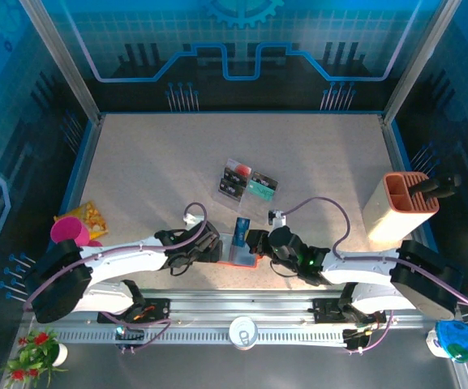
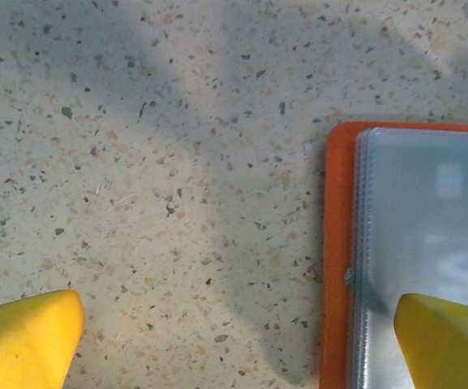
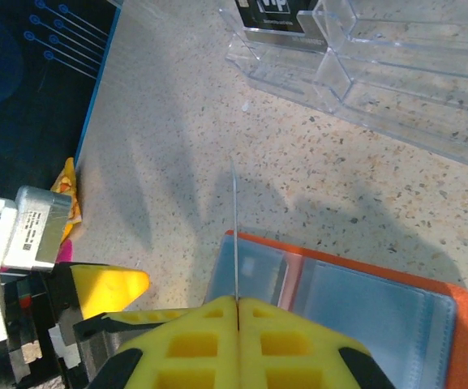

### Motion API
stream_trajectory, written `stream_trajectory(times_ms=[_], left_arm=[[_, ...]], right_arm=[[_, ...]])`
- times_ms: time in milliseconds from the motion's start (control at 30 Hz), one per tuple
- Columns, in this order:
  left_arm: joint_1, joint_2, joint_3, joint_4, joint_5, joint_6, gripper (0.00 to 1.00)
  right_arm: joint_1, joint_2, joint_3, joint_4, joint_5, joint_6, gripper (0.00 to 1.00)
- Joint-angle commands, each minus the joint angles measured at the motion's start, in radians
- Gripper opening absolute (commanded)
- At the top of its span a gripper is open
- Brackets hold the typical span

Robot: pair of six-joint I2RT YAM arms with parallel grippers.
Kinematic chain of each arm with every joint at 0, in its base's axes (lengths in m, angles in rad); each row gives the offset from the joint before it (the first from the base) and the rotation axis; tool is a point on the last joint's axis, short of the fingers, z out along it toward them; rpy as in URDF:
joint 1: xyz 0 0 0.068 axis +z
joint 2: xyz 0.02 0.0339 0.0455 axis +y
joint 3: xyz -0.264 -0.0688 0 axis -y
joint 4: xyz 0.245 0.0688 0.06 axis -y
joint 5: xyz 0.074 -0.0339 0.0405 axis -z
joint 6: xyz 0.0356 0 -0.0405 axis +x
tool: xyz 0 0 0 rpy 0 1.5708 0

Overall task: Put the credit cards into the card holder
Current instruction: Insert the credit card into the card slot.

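A clear slotted tray (image 3: 412,105) sits mid-table, a beige-orange box (image 1: 400,207) at right.

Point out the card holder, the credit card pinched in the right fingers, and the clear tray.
card holder (image 2: 337,243): left wrist view, left edge of the orange cover.
credit card (image 3: 234,212): right wrist view, thin upper edge.
clear tray (image 3: 355,81): right wrist view, slot wall.

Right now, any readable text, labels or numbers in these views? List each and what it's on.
No text reads cleanly.
Black card in the clear tray: white print, blurred and cropped.
Blue card in the right end effector: nothing legible.
Silver block sticker: print lines too small.
Card holder: no text.
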Motion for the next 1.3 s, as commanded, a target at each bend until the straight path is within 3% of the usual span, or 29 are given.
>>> stream_trajectory(times_ms=[0, 1267], left_arm=[[-0.002, 0.011, -0.021, 0.008, -0.014, -0.009, 0.99], [-0.018, 0.01, -0.049, 0.011, -0.033, -0.046, 0.99]], right_arm=[[0.022, 0.027, -0.019, 0.056, 0.048, 0.034, 0.0], [0.039, 0.224, -0.054, 0.268, 0.03, 0.139, 0.0]])
